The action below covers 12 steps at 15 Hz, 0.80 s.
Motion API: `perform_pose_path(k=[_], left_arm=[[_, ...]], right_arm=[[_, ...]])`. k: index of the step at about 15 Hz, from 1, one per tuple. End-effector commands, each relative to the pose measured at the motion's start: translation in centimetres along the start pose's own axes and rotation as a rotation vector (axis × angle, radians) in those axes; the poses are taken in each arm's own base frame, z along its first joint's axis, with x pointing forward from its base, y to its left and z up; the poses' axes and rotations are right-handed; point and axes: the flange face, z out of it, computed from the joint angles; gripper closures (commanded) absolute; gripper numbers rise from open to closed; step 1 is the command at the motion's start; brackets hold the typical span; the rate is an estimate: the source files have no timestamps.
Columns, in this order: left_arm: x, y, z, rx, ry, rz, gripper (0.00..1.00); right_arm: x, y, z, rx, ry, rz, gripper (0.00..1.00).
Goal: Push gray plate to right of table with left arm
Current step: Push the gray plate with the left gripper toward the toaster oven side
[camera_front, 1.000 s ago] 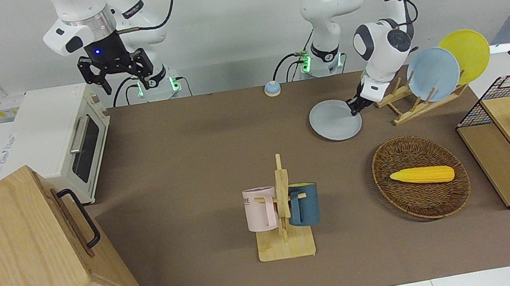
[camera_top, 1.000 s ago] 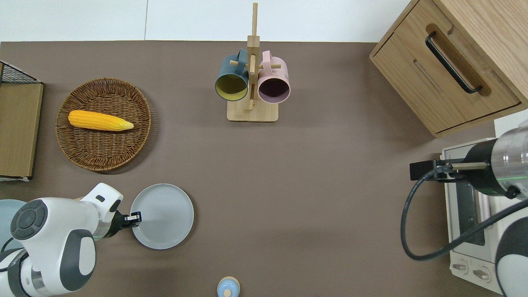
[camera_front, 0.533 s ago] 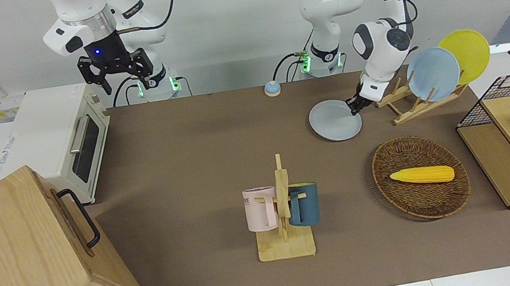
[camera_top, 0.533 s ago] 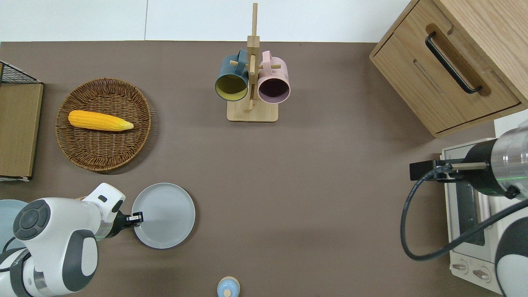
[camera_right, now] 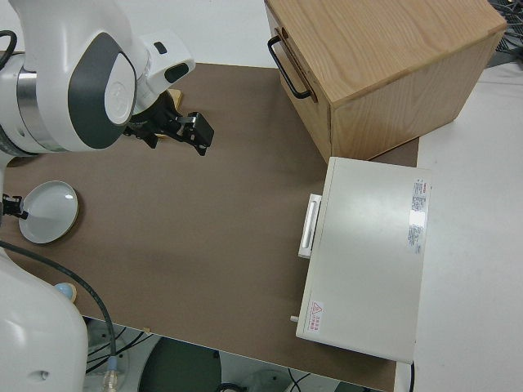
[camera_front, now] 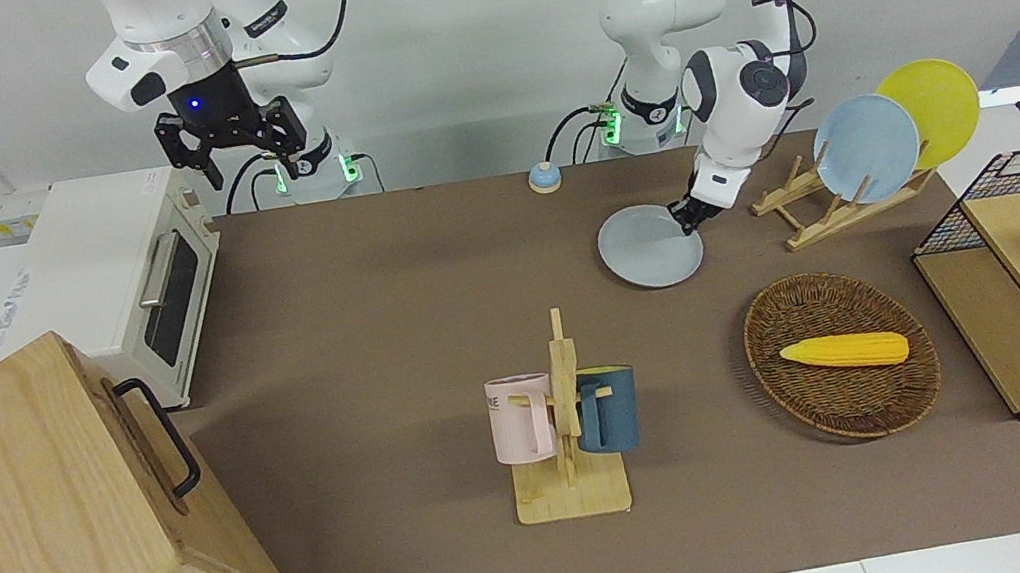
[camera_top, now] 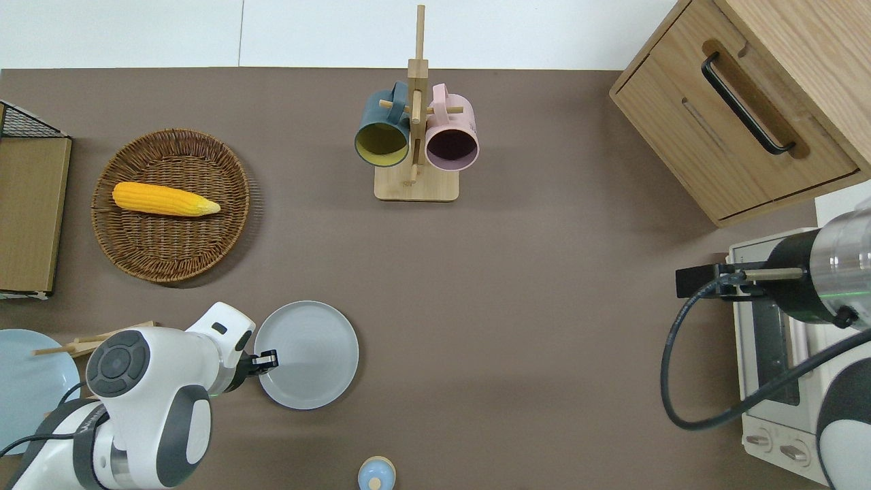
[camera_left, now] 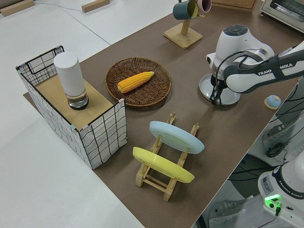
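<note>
Black left gripper (camera_top: pixel 267 358) low at the rim of the gray plate (camera_top: pixel 309 354), on the edge toward the left arm's end; fingers closed; cannot tell whether gripping anything. Pale gray, faintly bluish, round, shallow, low raised rim, flat on the brown table (camera_top: pixel 517 340). Nearer the robots than the wicker basket (camera_top: pixel 136 252) with corn (camera_top: pixel 165 199); beside the wooden plate rack (camera_front: pixel 822 209). Right arm parked.
</note>
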Motion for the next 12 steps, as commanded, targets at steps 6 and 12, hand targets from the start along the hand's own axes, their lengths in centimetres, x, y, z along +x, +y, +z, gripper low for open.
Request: perform_pose_path(k=[6, 12], left_arm=[[-4.8, 9.5, 2.2, -0.019, -0.004, -0.087, 1.00], [-7.5, 15.5, 2.9, -0.052, 0.026, -0.135, 1.00]], right_arm=[[-0.8, 0.1, 0.0, 0.009, -0.005, 0.022, 0.005], [-0.8, 0.1, 0.0, 0.009, -0.004, 0.020, 0.005]])
